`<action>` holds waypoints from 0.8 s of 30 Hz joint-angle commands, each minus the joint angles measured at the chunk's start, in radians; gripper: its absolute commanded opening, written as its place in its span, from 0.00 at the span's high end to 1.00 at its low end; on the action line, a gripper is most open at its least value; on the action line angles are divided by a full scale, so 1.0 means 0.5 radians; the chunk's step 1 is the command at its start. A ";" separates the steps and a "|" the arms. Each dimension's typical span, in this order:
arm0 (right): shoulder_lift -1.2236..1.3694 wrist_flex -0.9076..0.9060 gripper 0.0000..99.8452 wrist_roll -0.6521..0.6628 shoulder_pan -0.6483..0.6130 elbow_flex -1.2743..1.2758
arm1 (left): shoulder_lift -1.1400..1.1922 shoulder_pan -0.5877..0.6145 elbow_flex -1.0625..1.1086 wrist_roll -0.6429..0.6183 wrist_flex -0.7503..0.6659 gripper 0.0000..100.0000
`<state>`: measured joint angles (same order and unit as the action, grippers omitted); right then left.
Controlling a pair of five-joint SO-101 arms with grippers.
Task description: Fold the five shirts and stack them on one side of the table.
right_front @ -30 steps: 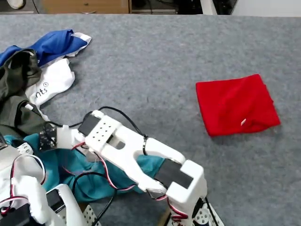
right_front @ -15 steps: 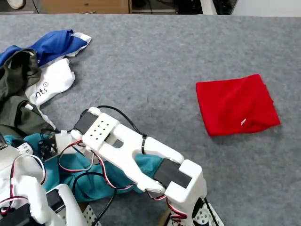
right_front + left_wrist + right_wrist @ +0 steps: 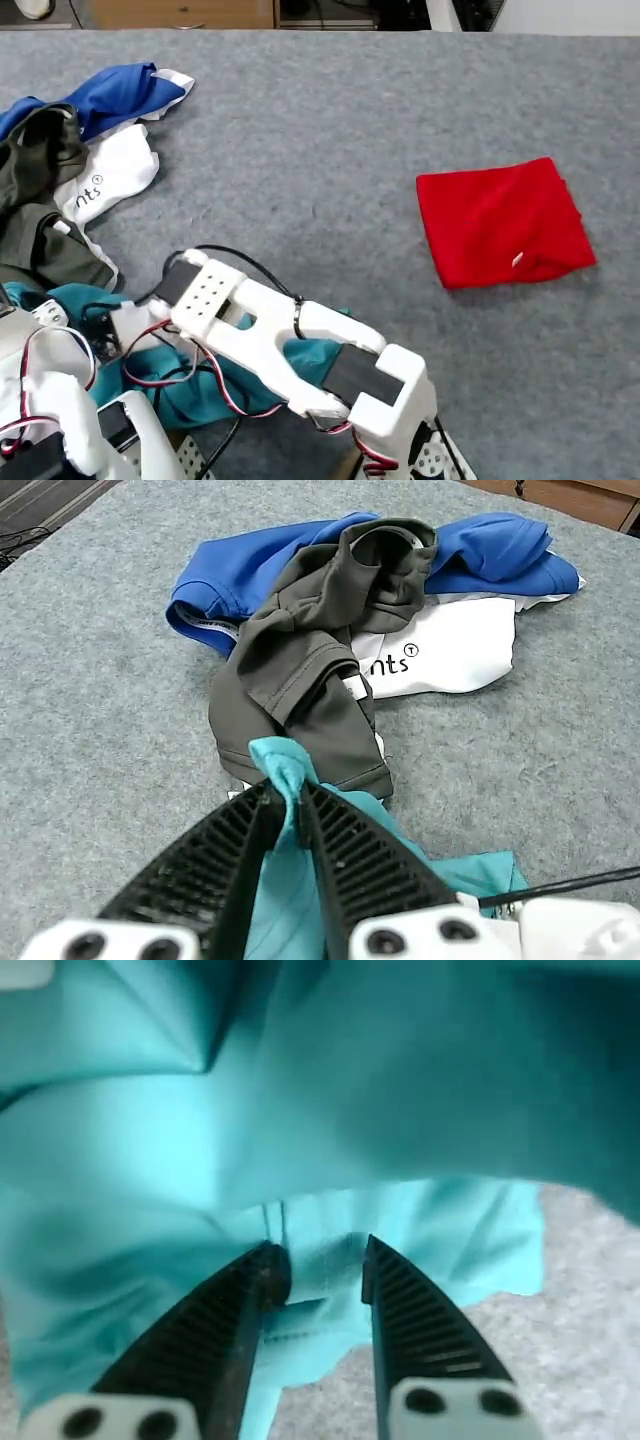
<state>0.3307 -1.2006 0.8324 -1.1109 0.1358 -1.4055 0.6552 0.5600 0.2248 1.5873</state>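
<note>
Left gripper (image 3: pixel 288 798) tight around a teal shirt (image 3: pixel 283 758) fold, right gripper (image 3: pixel 318 1255) narrowly agape over it.

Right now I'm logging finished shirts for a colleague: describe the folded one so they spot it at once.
On the grey table, look away from the crumpled heap of shirts. The red shirt lies alone, the only one folded flat.

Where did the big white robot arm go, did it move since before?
Yes. In the high view the right arm has pulled back toward the table's near edge, over the teal shirt, farther from the white shirt, which stayed put.
</note>
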 commanded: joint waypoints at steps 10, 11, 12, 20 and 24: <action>0.109 0.147 0.86 0.021 0.133 -0.002 | 0.005 0.025 0.006 0.009 -0.031 0.98; 0.158 0.157 0.88 0.018 0.152 -0.026 | 0.005 0.025 0.006 0.009 -0.031 0.98; 0.201 0.147 0.91 0.006 0.164 -0.066 | 0.005 0.025 0.006 0.009 -0.031 0.98; 0.232 0.046 0.98 -0.025 0.192 -0.244 | 0.005 0.025 0.006 0.009 -0.028 0.98; 0.155 0.003 0.99 -0.012 0.189 -0.238 | 0.005 0.025 0.006 0.009 -0.028 0.98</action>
<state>0.4626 -1.1730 0.8324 -1.0434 0.0468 -1.4055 0.6552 0.5600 0.2248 1.5873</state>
